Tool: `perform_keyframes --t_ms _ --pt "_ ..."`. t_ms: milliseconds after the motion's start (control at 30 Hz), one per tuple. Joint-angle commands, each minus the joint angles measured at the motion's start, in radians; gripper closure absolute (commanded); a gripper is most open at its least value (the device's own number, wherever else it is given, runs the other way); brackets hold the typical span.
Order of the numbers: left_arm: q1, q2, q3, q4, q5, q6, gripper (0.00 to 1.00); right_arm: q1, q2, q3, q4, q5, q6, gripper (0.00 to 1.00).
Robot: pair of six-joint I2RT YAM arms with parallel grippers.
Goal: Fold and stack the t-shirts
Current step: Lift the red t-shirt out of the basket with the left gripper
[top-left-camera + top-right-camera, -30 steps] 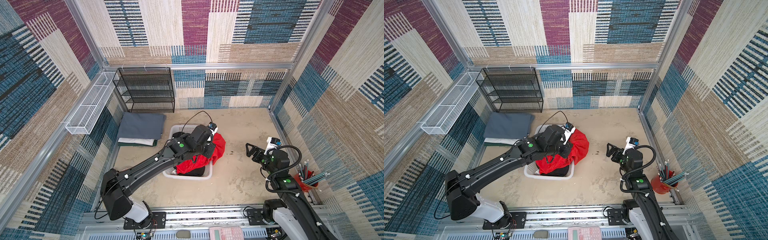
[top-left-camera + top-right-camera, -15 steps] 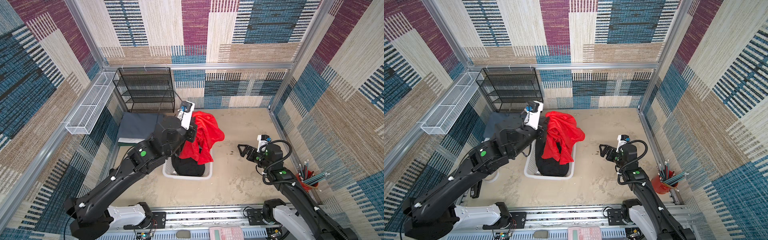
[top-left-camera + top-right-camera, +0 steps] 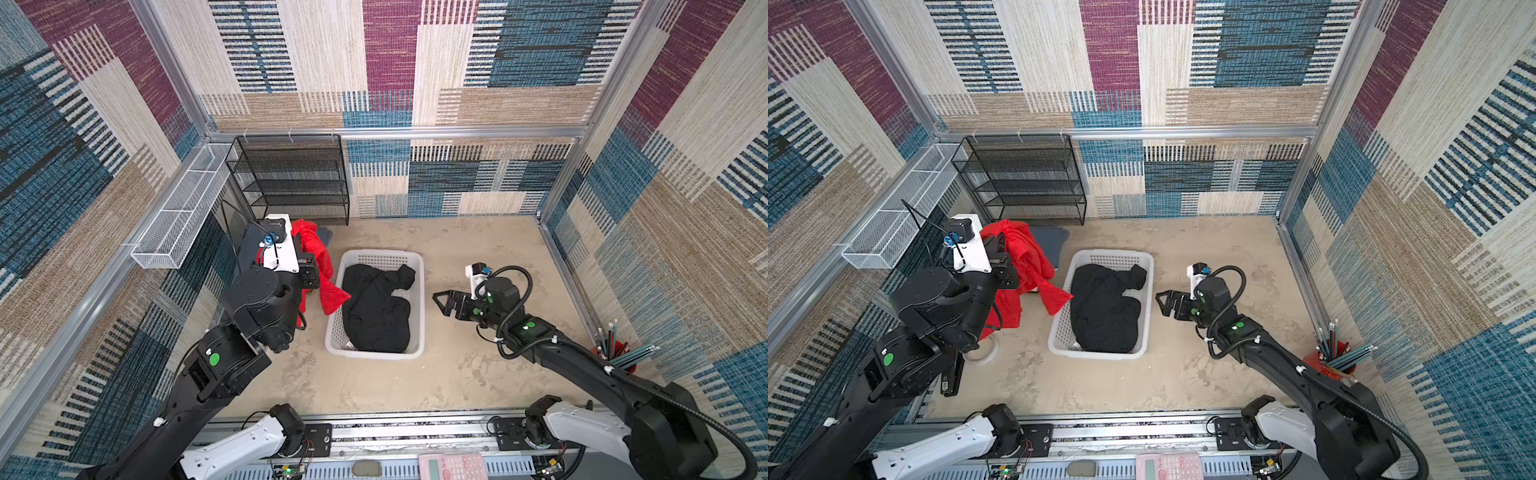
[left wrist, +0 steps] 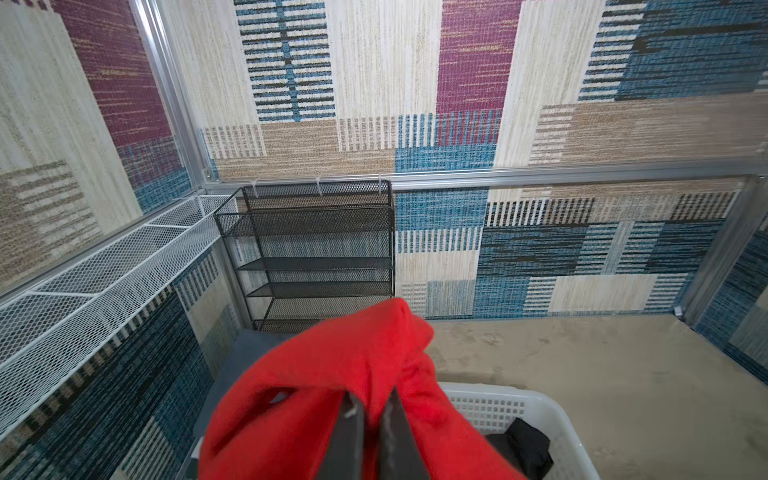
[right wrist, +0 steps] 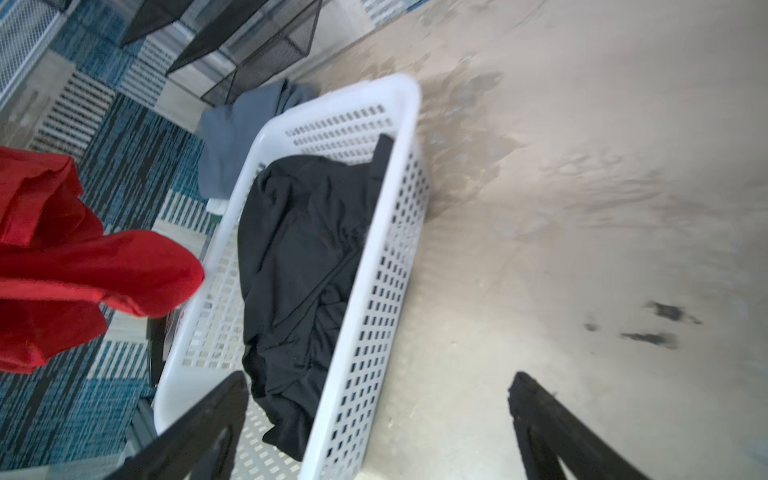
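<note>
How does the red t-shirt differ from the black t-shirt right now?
The red t-shirt hangs in the air, pinched by the shut left gripper; the black t-shirt lies loose in the white basket. The red t-shirt drapes downward in long folds; the black t-shirt is a crumpled heap. Neither is folded.

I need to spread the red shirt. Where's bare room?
Bare table lies between the white basket and the right wall, around the right gripper, and behind the basket. The left is crowded: red t-shirt hanging from the left gripper, grey shirt by it.
</note>
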Motion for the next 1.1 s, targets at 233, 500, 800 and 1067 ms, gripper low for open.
perform_keyframes --t_ms 233,500,800,1067 --pt "0.102 0.034 -0.07 -0.054 0.127 -0.163 1.0 0.103 0.239 0.117 0.081 0.091 0.002 0.0" --pt "0.212 0.065 -0.114 -0.055 0.258 -0.212 1.0 0.106 0.359 0.211 0.017 0.08 -0.047 0.32" --pt "0.267 0.06 -0.129 -0.056 0.255 -0.202 1.0 0.106 0.451 0.306 -0.069 0.158 -0.058 0.64" --pt "0.279 0.007 -0.158 -0.058 0.158 -0.171 1.0 0.103 0.488 0.382 -0.175 0.259 -0.08 0.91"
